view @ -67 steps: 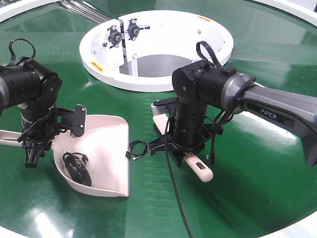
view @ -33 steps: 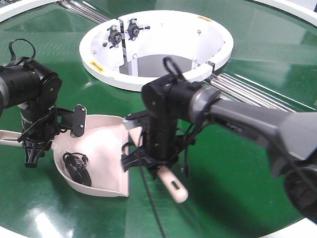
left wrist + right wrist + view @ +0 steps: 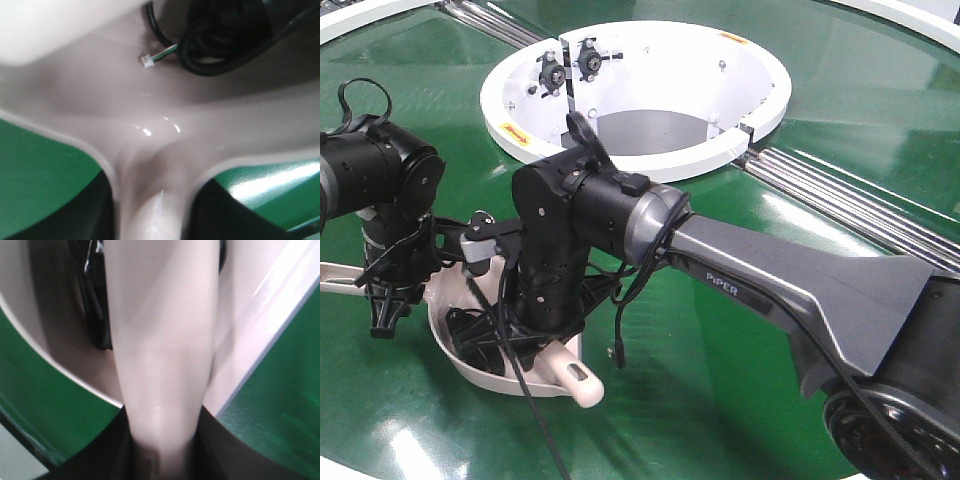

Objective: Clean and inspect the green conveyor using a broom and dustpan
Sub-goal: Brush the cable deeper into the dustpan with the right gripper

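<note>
1. Front-facing view: the green conveyor fills the scene, with its white hub at the top and the steel rollers running off to the right. The dustpan lies flat on the belt at the lower left. The left gripper stands over the dustpan's handle at the far left edge, but its jaws are too dark to read from here. The right arm reaches across from the lower right, and the right gripper hangs directly over the pan. The rounded handle end of the broom pokes out below it, past the pan's front lip.

2. Left wrist view: the dustpan's handle runs up between two dark fingers that press against both of its sides, so the jaws are closed on it. The handle widens into the pan. A coiled black cable with a small white connector lies inside the pan.

3. Right wrist view: the broom's pale handle rises between dark fingers, clamped tightly on both sides. The pan's floor and rim lie under the handle, with green belt on either side. The bristles are not visible.
</note>
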`<move>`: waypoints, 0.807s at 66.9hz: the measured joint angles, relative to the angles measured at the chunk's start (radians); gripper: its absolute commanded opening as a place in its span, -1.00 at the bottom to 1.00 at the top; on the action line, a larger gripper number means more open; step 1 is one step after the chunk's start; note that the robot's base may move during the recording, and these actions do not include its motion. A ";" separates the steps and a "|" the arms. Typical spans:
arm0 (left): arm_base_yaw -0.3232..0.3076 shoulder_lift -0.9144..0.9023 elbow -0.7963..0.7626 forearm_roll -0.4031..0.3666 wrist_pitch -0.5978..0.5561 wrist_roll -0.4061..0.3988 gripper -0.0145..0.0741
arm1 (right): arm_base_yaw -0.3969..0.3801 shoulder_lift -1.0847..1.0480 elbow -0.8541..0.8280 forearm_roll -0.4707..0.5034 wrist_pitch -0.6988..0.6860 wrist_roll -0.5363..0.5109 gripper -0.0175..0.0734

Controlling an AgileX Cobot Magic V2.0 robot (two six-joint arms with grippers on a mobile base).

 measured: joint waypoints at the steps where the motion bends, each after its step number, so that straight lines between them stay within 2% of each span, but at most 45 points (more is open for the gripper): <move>1: 0.000 0.000 0.000 0.000 0.000 0.000 -0.69 | -0.001 0.000 0.000 -0.001 0.001 0.002 -0.62; 25: 0.000 0.000 0.000 0.000 0.000 0.000 -0.69 | -0.086 -0.003 -0.001 -0.006 0.008 0.003 -0.62; 35: 0.000 0.000 0.000 0.000 0.000 0.000 -0.69 | -0.135 -0.037 0.006 -0.037 0.006 -0.012 -0.62; 44: 0.000 0.000 0.000 0.000 0.000 0.000 -0.69 | -0.192 -0.106 0.076 -0.073 0.006 -0.032 -0.62; 54: 0.000 0.000 0.000 0.000 0.000 0.000 -0.69 | -0.293 -0.195 0.208 -0.098 0.006 -0.095 -0.62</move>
